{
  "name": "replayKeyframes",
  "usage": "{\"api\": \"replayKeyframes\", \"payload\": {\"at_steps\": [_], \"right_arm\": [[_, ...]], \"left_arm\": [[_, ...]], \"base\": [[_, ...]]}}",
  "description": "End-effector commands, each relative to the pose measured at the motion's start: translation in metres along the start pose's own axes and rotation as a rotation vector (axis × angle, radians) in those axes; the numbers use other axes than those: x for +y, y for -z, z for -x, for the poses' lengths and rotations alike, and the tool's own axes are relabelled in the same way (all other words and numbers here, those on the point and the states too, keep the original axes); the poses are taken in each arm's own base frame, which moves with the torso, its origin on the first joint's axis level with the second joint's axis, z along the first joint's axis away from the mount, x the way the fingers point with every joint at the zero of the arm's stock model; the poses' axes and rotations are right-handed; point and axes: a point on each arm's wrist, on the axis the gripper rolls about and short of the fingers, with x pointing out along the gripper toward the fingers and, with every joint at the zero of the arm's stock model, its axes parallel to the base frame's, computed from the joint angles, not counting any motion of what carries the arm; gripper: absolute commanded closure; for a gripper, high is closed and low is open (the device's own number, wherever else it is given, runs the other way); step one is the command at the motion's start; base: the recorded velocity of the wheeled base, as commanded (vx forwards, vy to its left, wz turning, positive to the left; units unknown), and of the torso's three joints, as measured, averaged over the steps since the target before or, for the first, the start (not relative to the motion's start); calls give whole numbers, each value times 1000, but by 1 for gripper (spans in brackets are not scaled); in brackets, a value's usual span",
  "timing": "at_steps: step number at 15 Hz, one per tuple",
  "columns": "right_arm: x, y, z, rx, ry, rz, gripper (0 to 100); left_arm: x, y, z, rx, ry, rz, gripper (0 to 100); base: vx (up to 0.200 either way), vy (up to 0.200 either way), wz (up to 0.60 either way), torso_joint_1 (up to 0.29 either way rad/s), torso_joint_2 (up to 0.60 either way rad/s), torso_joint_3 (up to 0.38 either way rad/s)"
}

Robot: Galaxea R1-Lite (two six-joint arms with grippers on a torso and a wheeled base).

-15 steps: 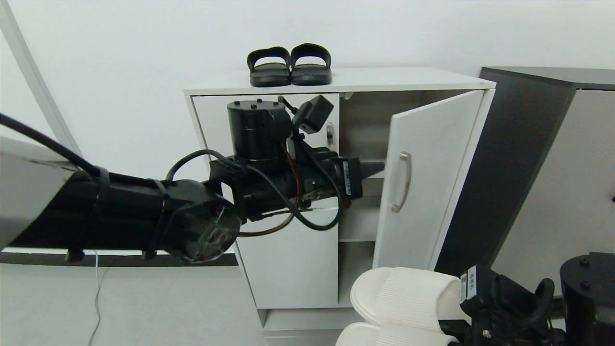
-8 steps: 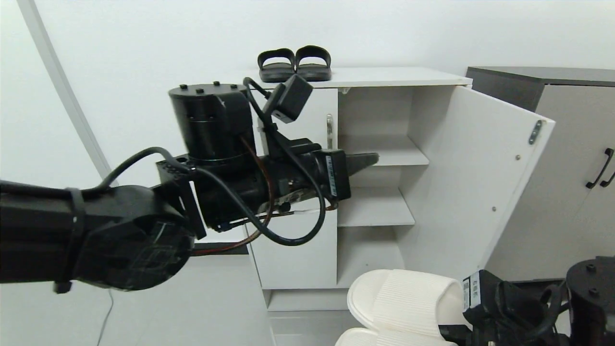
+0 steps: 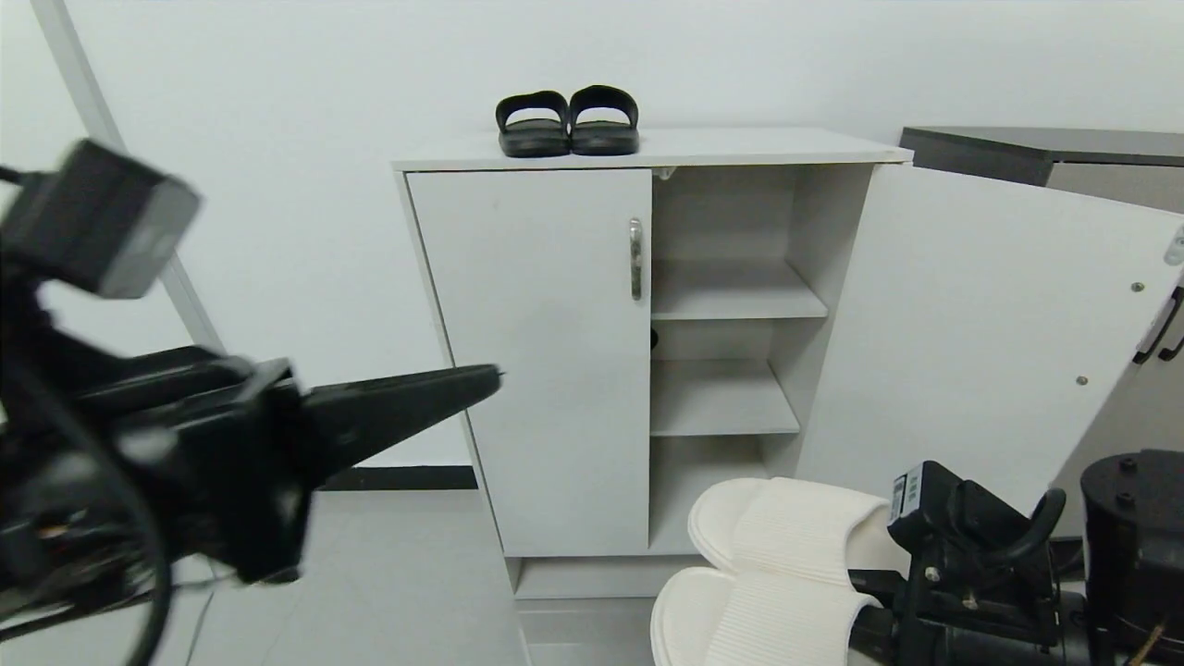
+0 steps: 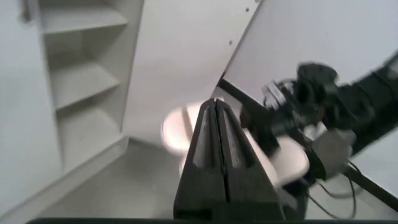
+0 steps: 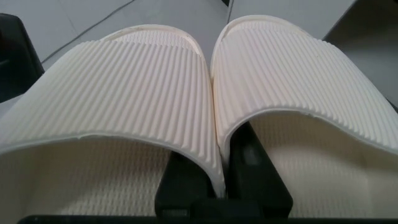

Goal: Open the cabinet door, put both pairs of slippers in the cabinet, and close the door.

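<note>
At the far left, the black left gripper (image 3: 495, 375) is held out over open grey floor (image 3: 398, 573), level with the cabinet's middle and well short of it. Its long jaws are pressed together to a single point, and nothing is held between them. The arm behind it is stretched roughly level, its tip directed at the closed left door.

The white two-door cabinet (image 3: 647, 146) stands against the pale wall. Its left door (image 3: 546, 370) is shut flush, with a metal bar handle (image 3: 635, 259) at its inner edge. On the top panel, near the middle, a pair of black slide slippers (image 3: 567, 120) is set side by side, toes facing outward.

The right compartment is laid open. An upper shelf (image 3: 735, 294) and a lower shelf (image 3: 721, 400) are shown bare, with free space above each and a third bay below.

In front of that opening, low down, a pair of ribbed cream-white slippers (image 3: 768, 555) is carried side by side, toes towards the cabinet. The right gripper (image 5: 221, 186) is clamped on the two adjoining inner walls of the slippers, one finger inside each.

The right door (image 3: 980, 342) stands wide open, its free edge reaching across a dark-topped grey cabinet (image 3: 1045, 146) beside it.
</note>
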Motion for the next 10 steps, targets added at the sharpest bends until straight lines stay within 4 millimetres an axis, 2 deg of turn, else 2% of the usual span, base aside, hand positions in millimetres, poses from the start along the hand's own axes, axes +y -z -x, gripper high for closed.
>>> {"api": "replayKeyframes", "payload": {"at_steps": [1, 2, 4, 6, 8, 9, 10], "right_arm": [[0, 0, -1, 2, 0, 0, 100], [0, 1, -1, 4, -1, -2, 100], [0, 0, -1, 2, 0, -1, 100], [-1, 1, -1, 6, 1, -2, 100], [-4, 3, -3, 17, 12, -10, 100], [-6, 3, -4, 20, 25, -16, 100], [-7, 3, -5, 23, 26, -17, 100]], "left_arm": [[-32, 30, 117, -72, -130, -49, 100], [-38, 40, 137, -79, -193, -85, 100], [-44, 66, 161, -76, -354, -113, 100], [-43, 92, 171, -106, -513, -134, 100], [-34, 116, 170, -89, -644, -138, 100], [-25, 138, 169, -68, -766, -171, 100], [-20, 151, 167, -71, -858, -186, 100]], "base": [[0, 0, 0, 0, 0, 0], [0, 0, 0, 0, 0, 0], [0, 0, 0, 0, 0, 0], [0, 0, 0, 0, 0, 0], [0, 0, 0, 0, 0, 0], [0, 0, 0, 0, 0, 0], [0, 0, 0, 0, 0, 0]]}}
